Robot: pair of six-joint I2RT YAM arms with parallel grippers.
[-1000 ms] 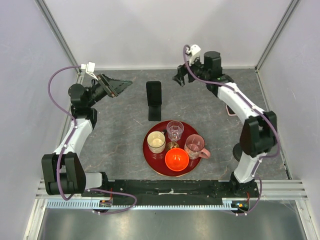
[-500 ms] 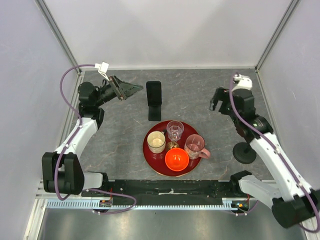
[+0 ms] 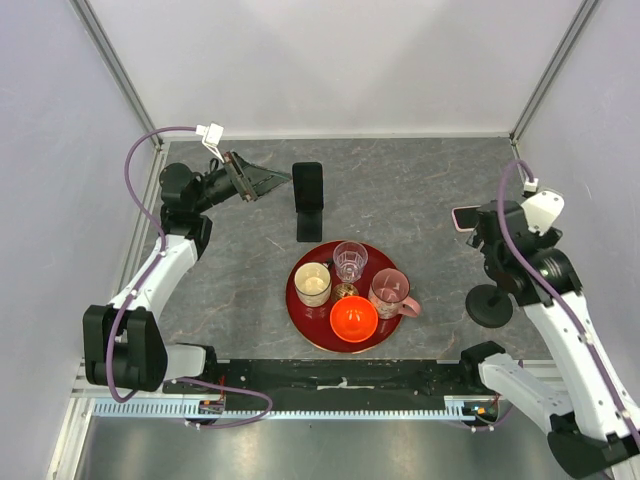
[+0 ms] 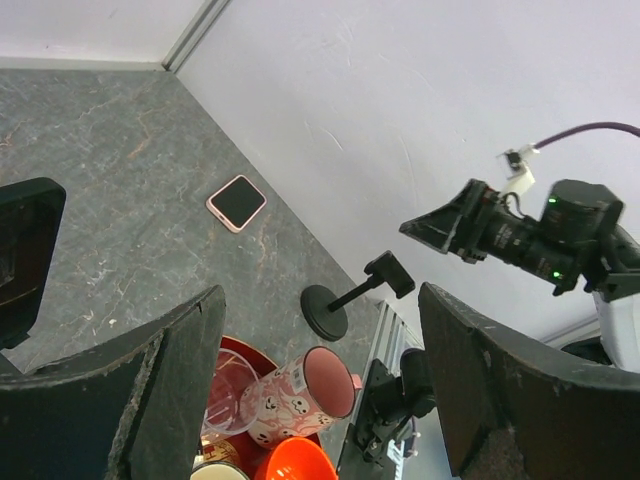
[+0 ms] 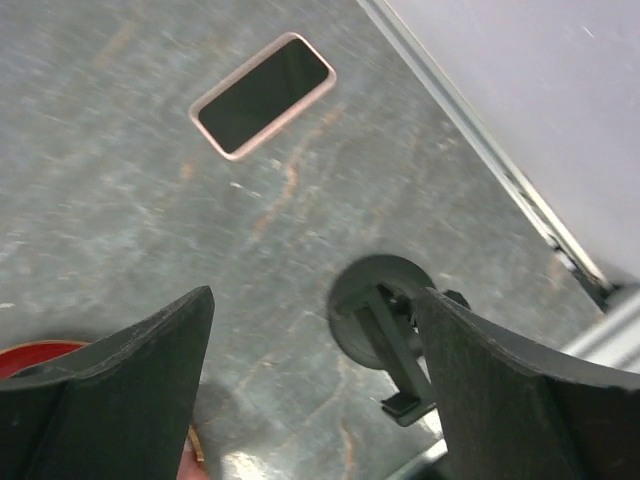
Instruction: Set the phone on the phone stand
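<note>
The phone, pink-edged with a dark screen, lies flat near the table's right edge, partly hidden by my right arm. It also shows in the right wrist view and the left wrist view. The phone stand, with a black disc base, a thin post and a clamp head, stands nearer than the phone; it also shows in the wrist views. My right gripper is open and empty above the floor between phone and stand. My left gripper is open and empty, held high at the back left.
A black upright slab-shaped stand is at the back centre. A red round tray in front of it holds a cream cup, a clear glass, a pink mug and an orange bowl.
My right arm has swung from the back centre to the right side, above the phone and stand. My left gripper has shifted a little right, towards the slab stand.
</note>
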